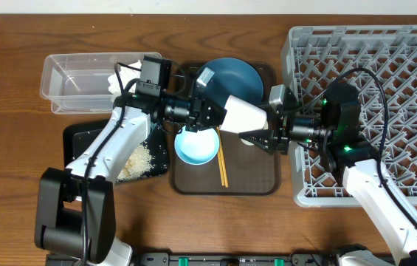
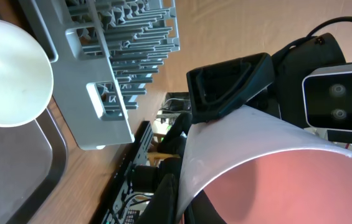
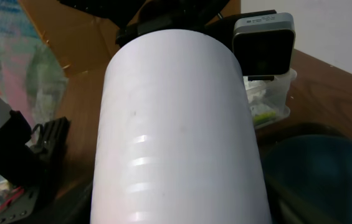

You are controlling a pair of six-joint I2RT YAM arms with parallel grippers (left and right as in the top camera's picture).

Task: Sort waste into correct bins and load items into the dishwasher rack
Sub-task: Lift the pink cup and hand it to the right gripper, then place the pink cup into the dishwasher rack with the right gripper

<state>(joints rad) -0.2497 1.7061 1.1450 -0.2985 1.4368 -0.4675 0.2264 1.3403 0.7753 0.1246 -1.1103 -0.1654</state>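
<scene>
Two grippers meet mid-scene over the brown tray (image 1: 258, 177): this looks like a handover of one white cup (image 1: 241, 114) toward the rack (image 1: 385, 66) on the right. The left gripper (image 1: 214, 111) pinches the cup at its rim end, with one finger (image 2: 228, 87) pressed on the outer wall. The right gripper (image 1: 269, 137) sits at the cup's base; cannot tell if it grips.

Next move, I judge: right clamps firmly, left lets go, then the cup goes mouth-down between the pegs.

The cup is smooth, glossy and tapered, so likely slippery. The rack is a grey plastic lattice. The dark blue bowl (image 1: 230, 77), light-blue bowl (image 1: 197, 145) and thin wooden chopsticks (image 1: 221, 166) lie on the tray.
</scene>
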